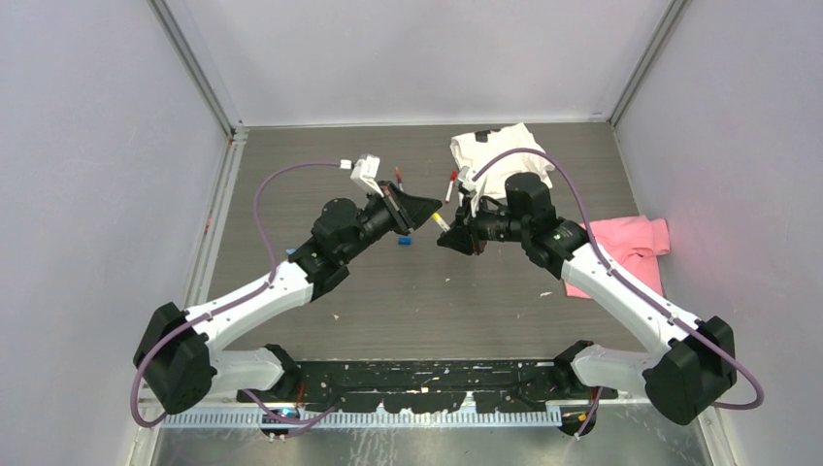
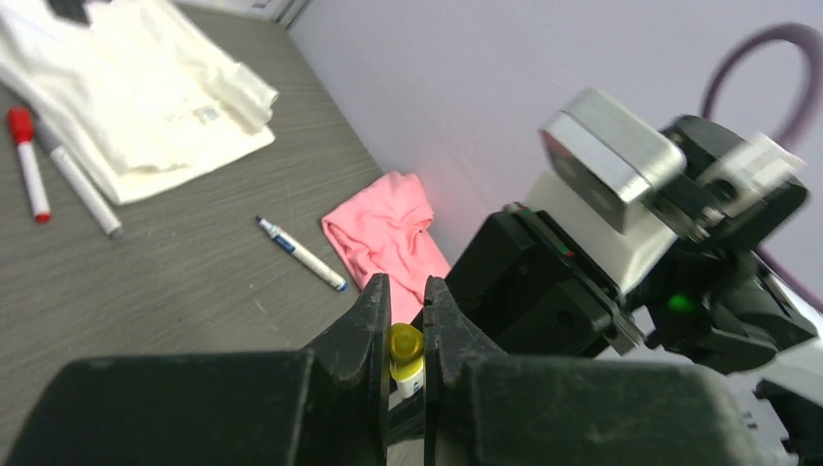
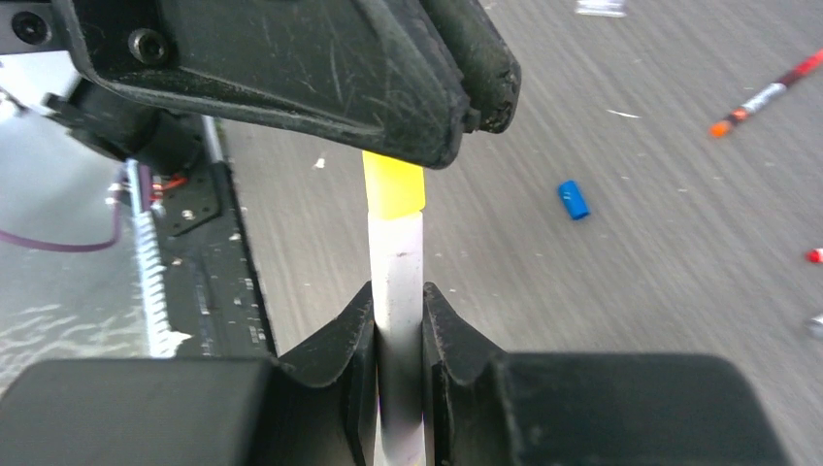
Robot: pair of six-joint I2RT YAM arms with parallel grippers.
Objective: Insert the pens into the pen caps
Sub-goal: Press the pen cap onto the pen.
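Gripped the yellow cap [image 2: 406, 343] in the left claw [image 2: 405, 301], jaws narrow, above the middle of the surface [image 1: 408, 291]. Pinched the white pen [image 3: 396, 243] by its barrel in the right claw [image 3: 396, 296], tip at the cap. Judged both light, stiff, slick plastic; best held mid-barrel, near the joint, against slipping or tilting.

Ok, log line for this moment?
left gripper shut on yellow cap | right gripper shut on white pen | pen meets cap | blue cap on table

Bright even light, wrist views blurred
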